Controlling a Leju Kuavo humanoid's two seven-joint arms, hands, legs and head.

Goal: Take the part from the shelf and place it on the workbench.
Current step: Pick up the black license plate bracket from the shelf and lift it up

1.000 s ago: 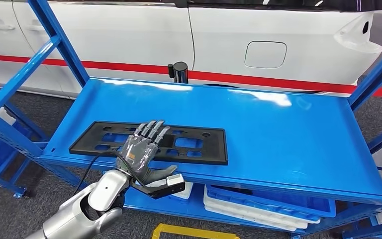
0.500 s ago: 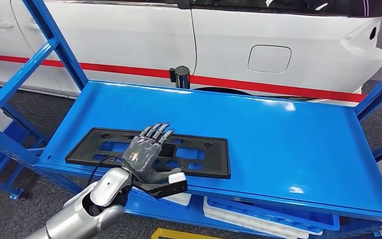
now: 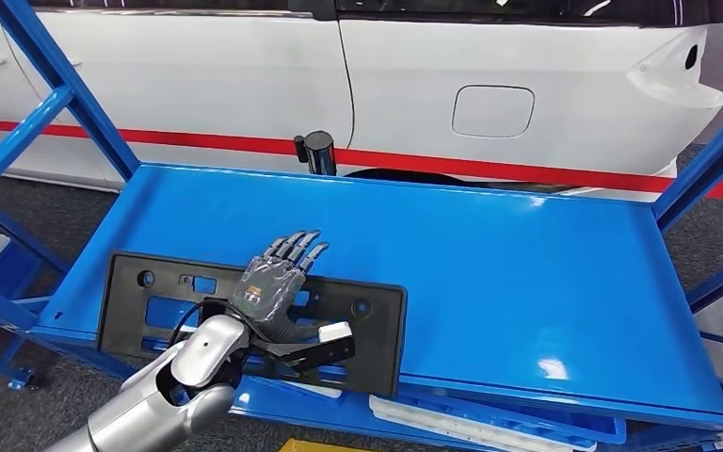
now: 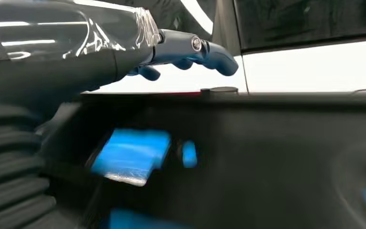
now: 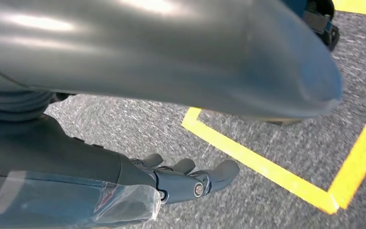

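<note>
- The shelf [image 3: 490,264] is glossy bright blue, as are its slanted frame beams [image 3: 47,104].
- The part [image 3: 141,315] is matt black, with blue showing through its cut-outs.
- The left hand [image 3: 273,282] is dark grey with a clear shiny film over its back; the left arm [image 3: 165,400] is silver.
- The right hand [image 5: 186,179] is dark grey-blue.
- The car [image 3: 527,85] behind is white with a red barrier belt in front of it.
- The floor [image 5: 276,143] is speckled grey carpet marked with yellow lines [image 5: 267,169].
- A post [image 3: 317,151] behind the shelf is black.
</note>
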